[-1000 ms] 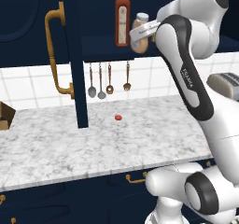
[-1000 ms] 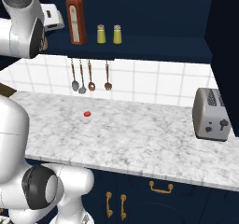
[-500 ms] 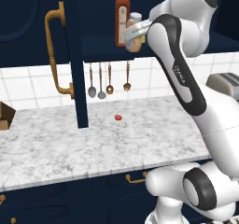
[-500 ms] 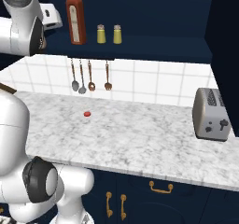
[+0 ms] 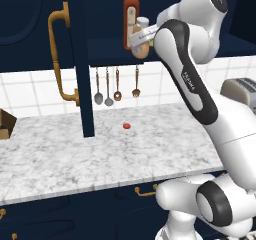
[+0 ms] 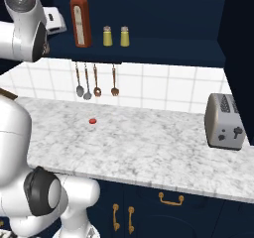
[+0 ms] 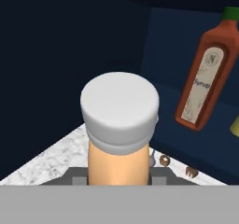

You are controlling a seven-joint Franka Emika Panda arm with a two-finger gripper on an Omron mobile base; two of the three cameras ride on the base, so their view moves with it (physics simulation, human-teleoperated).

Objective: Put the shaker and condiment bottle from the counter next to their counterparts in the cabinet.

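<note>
Here: smooth peach-orange rounded condiment bottle with matte grey-white cap, clamped in the gripper at the navy cabinet shelf edge; beyond, tall glossy red sauce bottle, labelled; two small yellow cylindrical shakers farther along.

The bottle in my gripper is peach-orange with a pale grey-white cap, and beside it the sauce bottle is red with a green cap and a cream label. The two shakers are yellow with silver caps, one duller than the other, inside a dark navy cabinet whose door carries a brass handle. My worktop is white marbled with grey, with a small red spot on it, a silver-grey toaster, white wall tiles, and navy drawers with brass pulls.
</note>
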